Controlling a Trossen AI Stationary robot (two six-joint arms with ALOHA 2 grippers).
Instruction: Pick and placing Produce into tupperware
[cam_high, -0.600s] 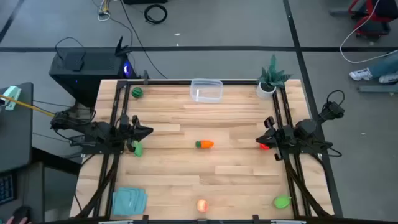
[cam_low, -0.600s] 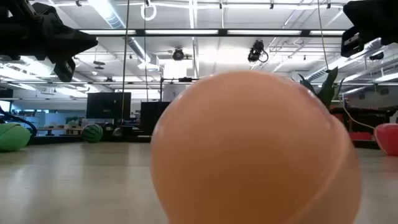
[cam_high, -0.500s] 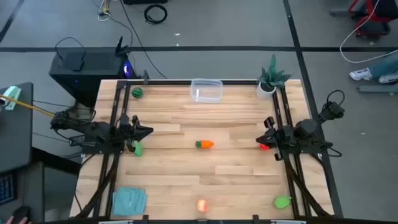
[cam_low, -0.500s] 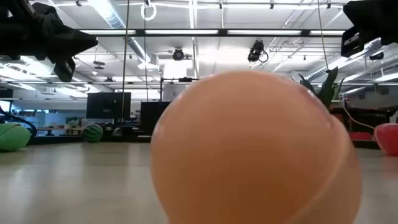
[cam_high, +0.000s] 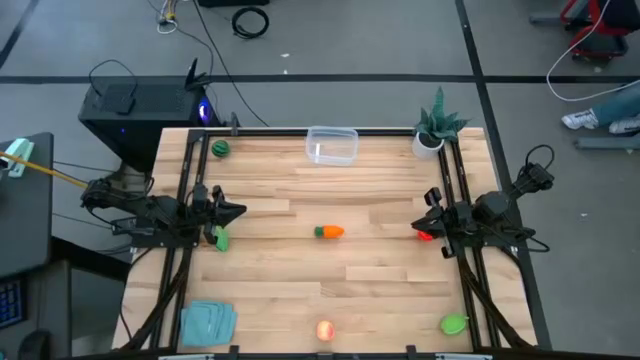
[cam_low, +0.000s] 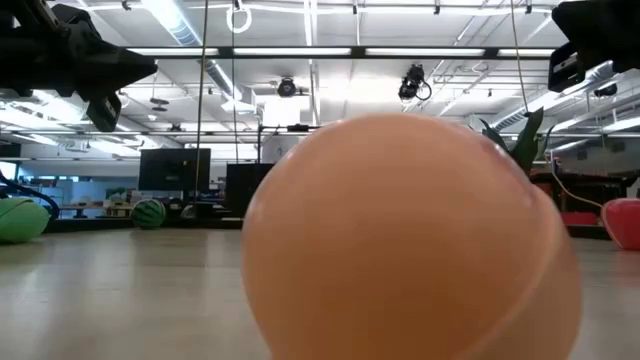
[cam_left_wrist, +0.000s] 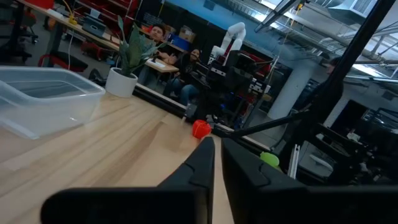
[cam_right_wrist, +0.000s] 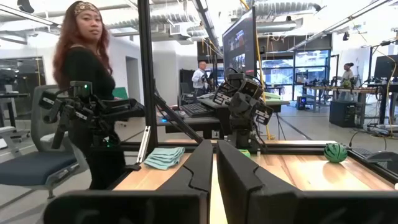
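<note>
The clear tupperware (cam_high: 332, 145) stands at the table's far edge, also in the left wrist view (cam_left_wrist: 43, 99). An orange carrot (cam_high: 329, 232) lies mid-table. A peach piece (cam_high: 325, 329) sits at the near edge and fills the low view (cam_low: 400, 240). A green piece (cam_high: 221, 238) lies below my left gripper (cam_high: 238, 210). A red piece (cam_high: 425, 235) lies below my right gripper (cam_high: 418, 224). Both grippers hover shut and hold nothing (cam_left_wrist: 214, 155) (cam_right_wrist: 214, 162). A striped green ball (cam_high: 219, 148) rests far left, another green piece (cam_high: 454, 324) near right.
A spiky plant in a white pot (cam_high: 437, 128) stands at the far right corner, a teal folded cloth (cam_high: 208, 322) at the near left. Dark frame rails run along both table sides. A person (cam_right_wrist: 81, 93) stands beyond the table's left side.
</note>
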